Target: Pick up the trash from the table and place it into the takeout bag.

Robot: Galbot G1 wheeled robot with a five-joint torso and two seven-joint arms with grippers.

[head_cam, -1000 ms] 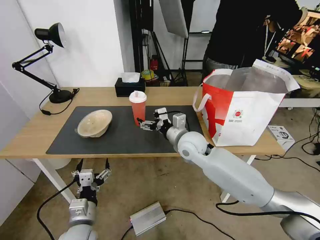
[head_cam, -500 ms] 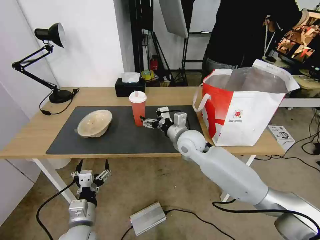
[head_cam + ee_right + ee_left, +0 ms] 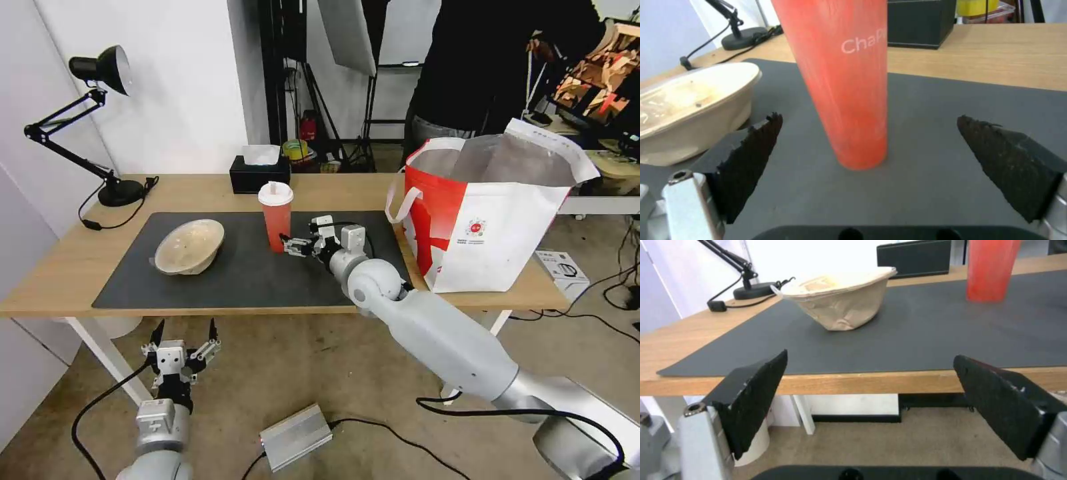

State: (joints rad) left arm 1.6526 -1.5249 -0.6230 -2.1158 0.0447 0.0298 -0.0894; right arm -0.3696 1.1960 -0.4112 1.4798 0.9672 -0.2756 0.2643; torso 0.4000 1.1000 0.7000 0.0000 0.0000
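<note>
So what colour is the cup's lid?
White, on the orange-red cup; clearest in the head view.

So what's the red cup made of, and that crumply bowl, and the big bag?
The drink cup looks like smooth, slightly glossy plastic or coated paper, with printed white letters; its lid seems plastic. The beige bowl looks like matte pressed paper pulp: its wall is dented and creased. The takeout bag seems a thin woven or plastic sheet, lined with shiny silver foil inside.

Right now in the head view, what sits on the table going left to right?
Desk lamp → beige bowl → drink cup → right pincer, open beside the cup → takeout bag.
</note>
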